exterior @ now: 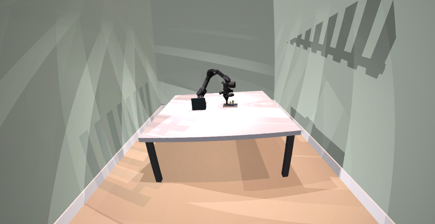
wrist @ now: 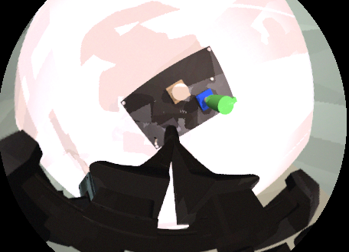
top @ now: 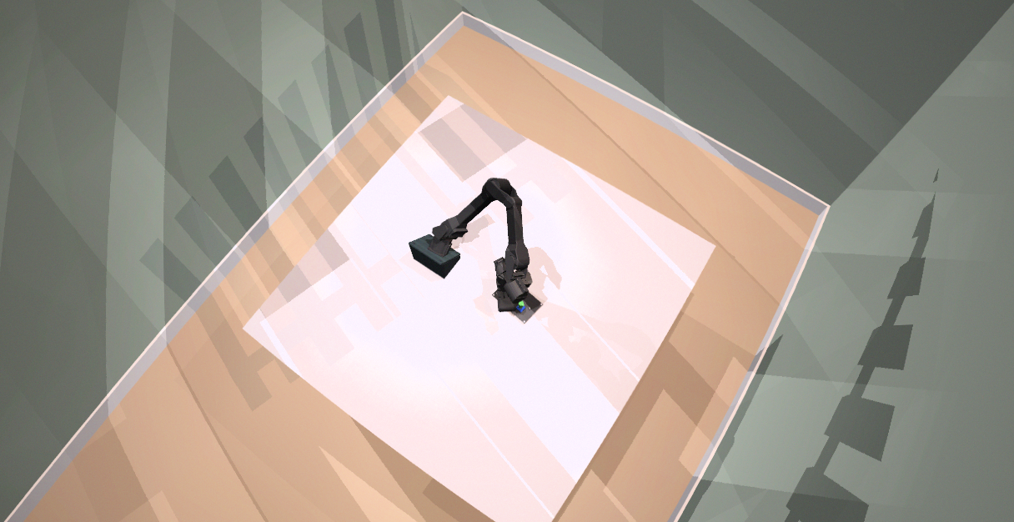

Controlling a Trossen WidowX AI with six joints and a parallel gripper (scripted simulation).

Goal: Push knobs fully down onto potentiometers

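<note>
The dark circuit board (top: 525,316) (wrist: 195,67) stands on the table. A green knob (top: 521,303) (exterior: 233,101) (wrist: 225,104) stands high above its blue potentiometer (exterior: 233,104) (wrist: 204,98), with a gap below its head. A pale knob (exterior: 230,102) (wrist: 180,92) sits over a tan potentiometer (wrist: 171,87); the wrist view does not show whether a gap is left beneath it. My gripper (exterior: 226,103) (wrist: 171,142) is shut, pointing down, with its tips at the board's near part over a dark grey square part (wrist: 167,124). The tips hide most of that part; contact cannot be told.
The arm's dark base (top: 434,256) (exterior: 198,104) stands on the white table (top: 425,369) (exterior: 225,125), left of the board in the top and exterior views. The pale and green knobs stand up close to the gripper. Patterned shadows cross the table, floor and walls.
</note>
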